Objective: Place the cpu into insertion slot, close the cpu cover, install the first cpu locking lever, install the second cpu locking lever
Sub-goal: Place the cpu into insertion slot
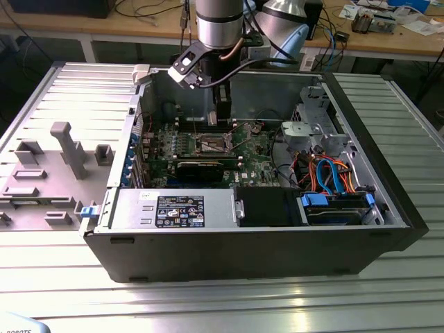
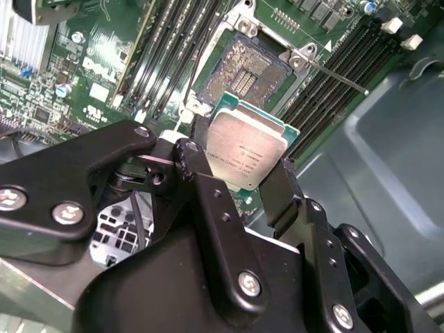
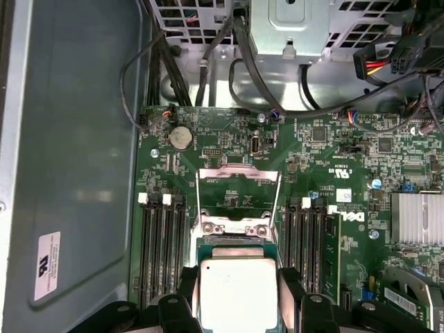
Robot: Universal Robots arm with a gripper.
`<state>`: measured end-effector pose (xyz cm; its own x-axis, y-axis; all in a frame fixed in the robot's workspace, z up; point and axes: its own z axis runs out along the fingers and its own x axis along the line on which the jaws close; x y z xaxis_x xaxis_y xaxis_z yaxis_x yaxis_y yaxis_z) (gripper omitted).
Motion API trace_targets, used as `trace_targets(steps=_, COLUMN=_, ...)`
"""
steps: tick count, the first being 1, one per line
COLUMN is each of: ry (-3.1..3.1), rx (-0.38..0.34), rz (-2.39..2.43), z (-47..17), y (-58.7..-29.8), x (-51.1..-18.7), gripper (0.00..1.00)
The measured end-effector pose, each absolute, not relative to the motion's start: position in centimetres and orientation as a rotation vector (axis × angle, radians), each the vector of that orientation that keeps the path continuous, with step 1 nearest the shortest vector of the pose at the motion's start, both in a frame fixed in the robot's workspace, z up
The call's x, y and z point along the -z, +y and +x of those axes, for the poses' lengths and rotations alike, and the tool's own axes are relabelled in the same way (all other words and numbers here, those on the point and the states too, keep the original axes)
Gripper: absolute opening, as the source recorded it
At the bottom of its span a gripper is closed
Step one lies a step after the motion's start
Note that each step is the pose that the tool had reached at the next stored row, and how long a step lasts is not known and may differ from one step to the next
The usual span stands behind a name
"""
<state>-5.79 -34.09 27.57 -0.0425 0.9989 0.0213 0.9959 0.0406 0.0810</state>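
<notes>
Grips the cpu [image 3: 238, 295] by two edges in the part-open gripper [image 2: 239, 163], just above the bare socket [image 2: 243, 69], cpu cover [image 3: 238, 173] swung open. Sits inside an open computer case [image 1: 229, 253] on a ribbed metal table [image 1: 208, 305], before a cluttered workbench [image 1: 125, 28].

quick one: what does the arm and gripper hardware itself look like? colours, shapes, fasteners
Silver-grey cylindrical metal arm with a dark band at its lower end. A small black-and-white box-shaped module is mounted beside the wrist. The matte black gripper is built of rounded linkage bars, with slim flat fingers and round silver screw heads at the joints.
</notes>
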Motion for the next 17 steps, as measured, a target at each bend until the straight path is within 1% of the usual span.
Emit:
trace_targets(steps=9, ry=2.191, rx=-0.112, rz=2.189, z=-5.9, y=-34.0, x=-25.4, gripper=0.54)
trace_targets(steps=17, ry=2.191, rx=-0.112, rz=2.19, z=-5.9, y=-34.0, x=-25.2, gripper=0.54)
